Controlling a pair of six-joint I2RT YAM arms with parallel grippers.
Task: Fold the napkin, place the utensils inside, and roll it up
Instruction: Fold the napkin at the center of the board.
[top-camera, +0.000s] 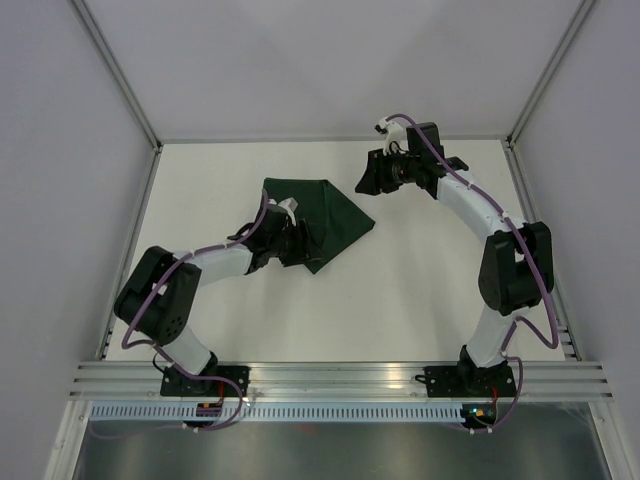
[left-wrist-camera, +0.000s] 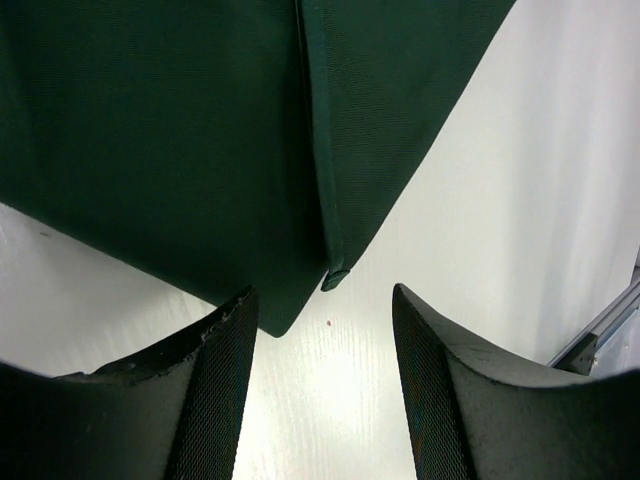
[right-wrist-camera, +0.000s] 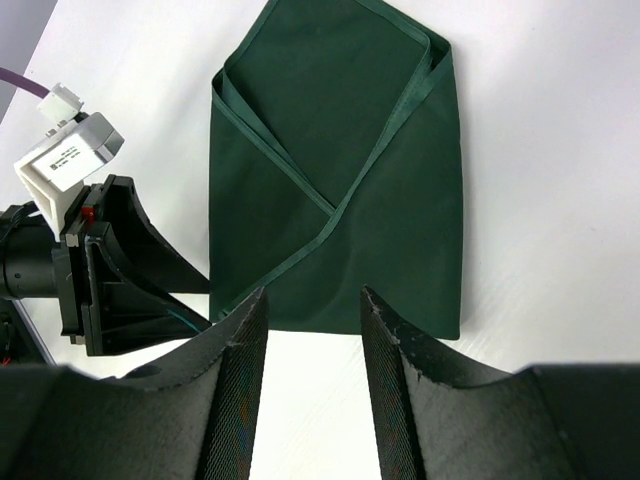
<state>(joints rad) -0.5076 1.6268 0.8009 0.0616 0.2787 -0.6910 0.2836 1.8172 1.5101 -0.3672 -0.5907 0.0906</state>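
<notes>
The dark green napkin (top-camera: 325, 215) lies on the white table, folded with two flaps crossing over each other (right-wrist-camera: 340, 180). My left gripper (top-camera: 300, 243) hovers at the napkin's near left edge. In the left wrist view its jaws are open at a folded corner (left-wrist-camera: 280, 315), and the napkin's tip shows between the fingers (left-wrist-camera: 215, 380). My right gripper (top-camera: 364, 184) hangs behind and right of the napkin, open with nothing in it. In the right wrist view (right-wrist-camera: 313, 292) its jaws point at the cloth's straight edge. No utensils are in view.
White walls and aluminium posts (top-camera: 120, 75) enclose the table on three sides. A metal rail (top-camera: 340, 375) carrying both arm bases runs along the near edge. The left gripper's body (right-wrist-camera: 100, 270) shows beside the napkin in the right wrist view.
</notes>
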